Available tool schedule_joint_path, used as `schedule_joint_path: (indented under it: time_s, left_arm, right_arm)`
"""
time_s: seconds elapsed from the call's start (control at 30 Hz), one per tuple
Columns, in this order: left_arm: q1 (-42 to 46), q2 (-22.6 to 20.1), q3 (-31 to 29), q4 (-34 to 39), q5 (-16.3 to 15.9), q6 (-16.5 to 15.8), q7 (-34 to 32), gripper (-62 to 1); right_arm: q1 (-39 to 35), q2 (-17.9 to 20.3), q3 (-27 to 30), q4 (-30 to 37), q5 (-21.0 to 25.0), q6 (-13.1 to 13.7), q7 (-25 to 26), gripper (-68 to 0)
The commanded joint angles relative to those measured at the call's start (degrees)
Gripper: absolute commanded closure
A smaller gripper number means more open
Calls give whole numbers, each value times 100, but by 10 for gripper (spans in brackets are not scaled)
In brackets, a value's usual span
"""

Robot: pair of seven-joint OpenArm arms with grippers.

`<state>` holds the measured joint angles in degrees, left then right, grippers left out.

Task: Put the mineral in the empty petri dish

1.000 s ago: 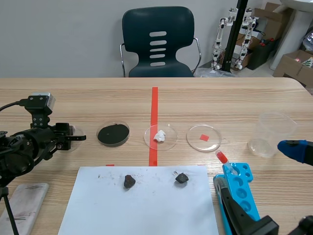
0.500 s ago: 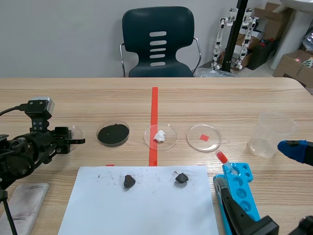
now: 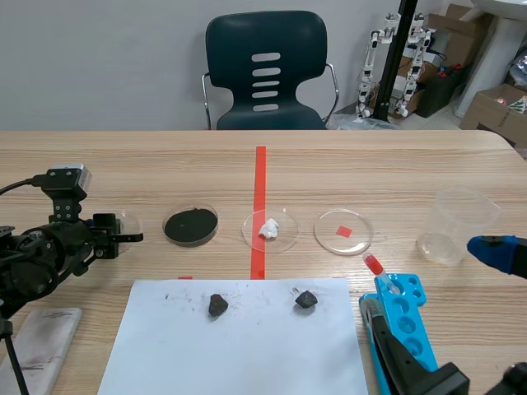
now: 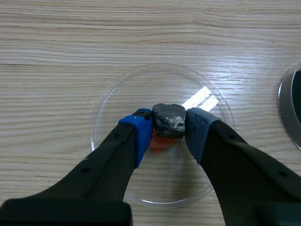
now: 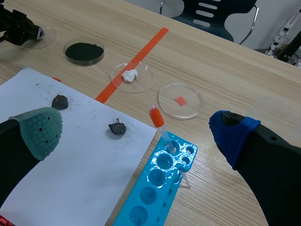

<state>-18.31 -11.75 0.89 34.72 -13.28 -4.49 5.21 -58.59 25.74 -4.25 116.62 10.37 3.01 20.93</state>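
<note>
Your left pincer has the dark grey mineral lump between its fingers, over the clear round petri dish at the left end of the row on the desk. To its right stand the dish of black powder, the dish with a white lump and the dish with a red square. Nearer you, two dark rocks lie on the white paper sheet.

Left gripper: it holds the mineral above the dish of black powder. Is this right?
No. The left gripper holds the mineral above an empty dish, not the black powder dish, which lies beside it. The left wrist view shows this.
</note>
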Motion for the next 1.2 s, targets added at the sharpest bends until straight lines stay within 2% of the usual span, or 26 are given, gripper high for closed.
schedule_joint_path:
  time_s: [0.0, 0.1, 0.37, 0.5, 0.67, 0.87, 1.17]
  left_arm:
    - [-90, -81, -15, 81, -24, 33, -24, -238]
    - [-90, -101, -15, 81, -33, 33, -33, -307]
    - [-33, -184, -15, 188, -111, 9, -109, -398]
    - [116, -273, -22, 424, -264, -46, -151, -495]
    - [522, -369, -22, 1088, -306, -166, -341, -623]
    - [1244, -503, -20, 2135, -278, -173, -719, -623]
    - [2470, -909, -20, 3814, -278, -520, -841, -623]
  right_arm:
    - [50, 44, 9, 31, 37, 0, 85, -679]
    - [50, 44, 9, 31, 37, 0, 85, -679]
    - [50, 44, 9, 31, 37, 0, 85, -679]
    - [50, 44, 9, 31, 37, 0, 85, -679]
    - [50, 44, 9, 31, 37, 0, 85, -679]
    - [50, 44, 9, 31, 37, 0, 85, -679]
    - [50, 44, 9, 31, 37, 0, 85, -679]
